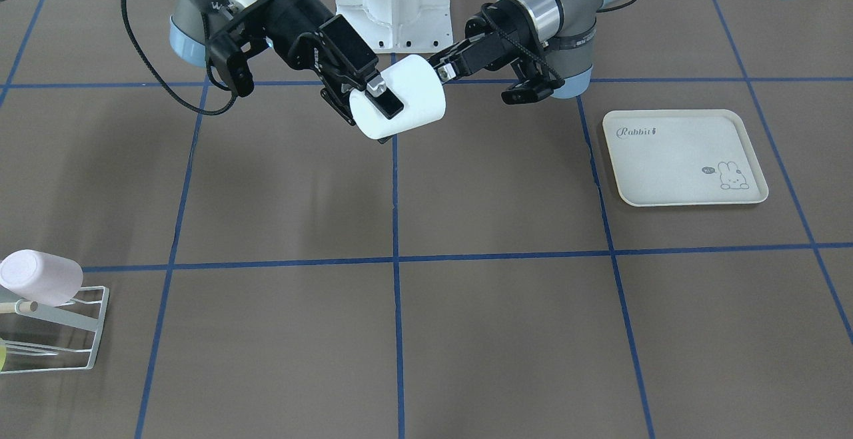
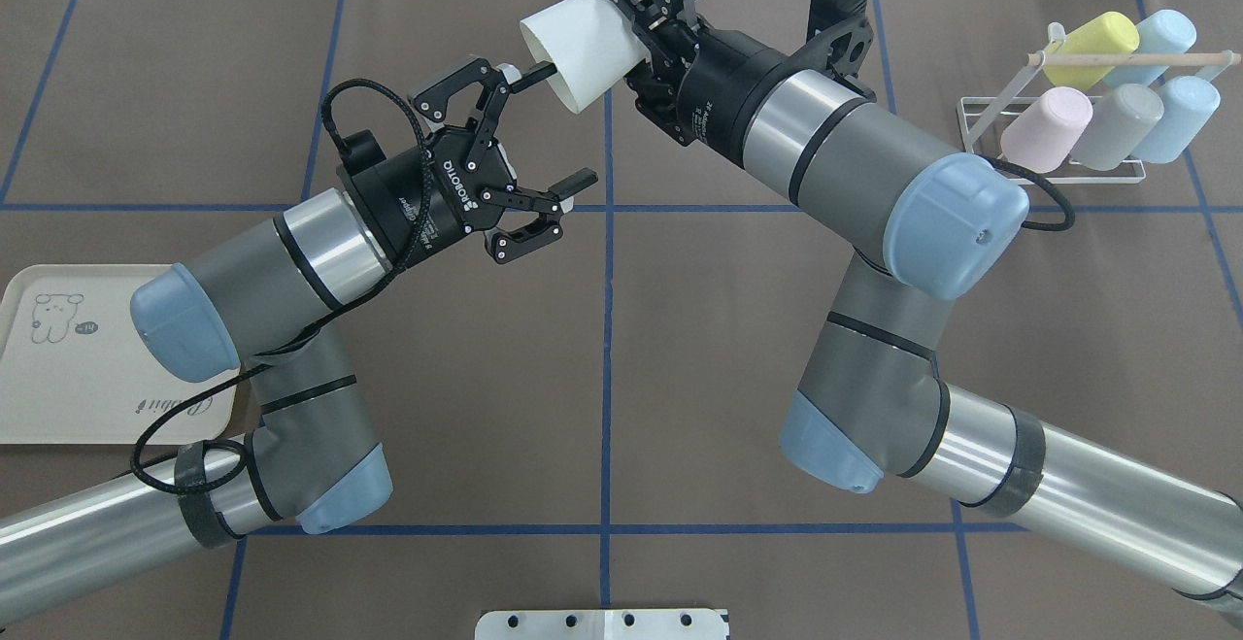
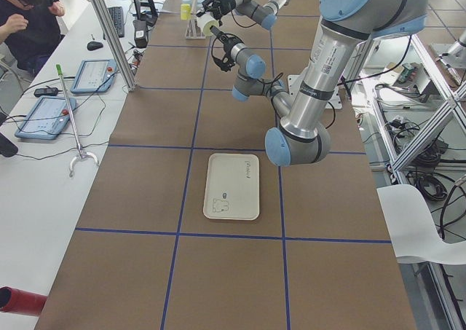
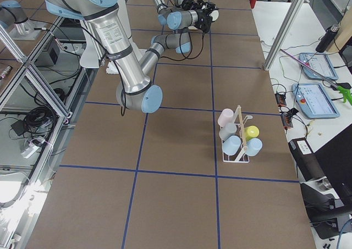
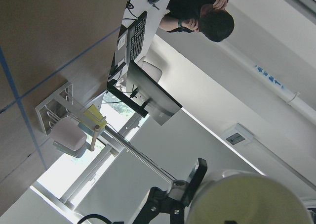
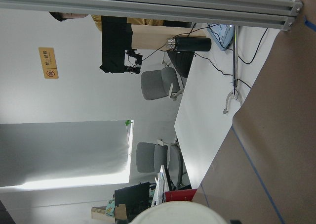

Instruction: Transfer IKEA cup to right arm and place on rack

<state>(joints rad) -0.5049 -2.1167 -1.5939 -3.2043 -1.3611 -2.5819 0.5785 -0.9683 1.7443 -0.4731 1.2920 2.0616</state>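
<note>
The white IKEA cup [image 2: 581,50] is held on its side above the far middle of the table. My right gripper [image 2: 643,16] is shut on its closed end; in the front-facing view one finger [image 1: 384,96] lies across the cup [image 1: 413,92]. My left gripper [image 2: 563,125] is open, its jaws spread wide, with one fingertip [image 2: 537,70] at the cup's open rim. The cup also shows low in the left wrist view [image 5: 247,199] and the right wrist view [image 6: 173,213]. The white wire rack [image 2: 1054,170] with a wooden rod stands at the far right.
The rack holds several pastel cups, among them a pink one [image 2: 1034,128] and a yellow one [image 2: 1092,43]. A cream rabbit-print tray [image 2: 87,368] lies under my left arm's elbow. An operator [image 3: 25,24] sits at a side desk beyond the table.
</note>
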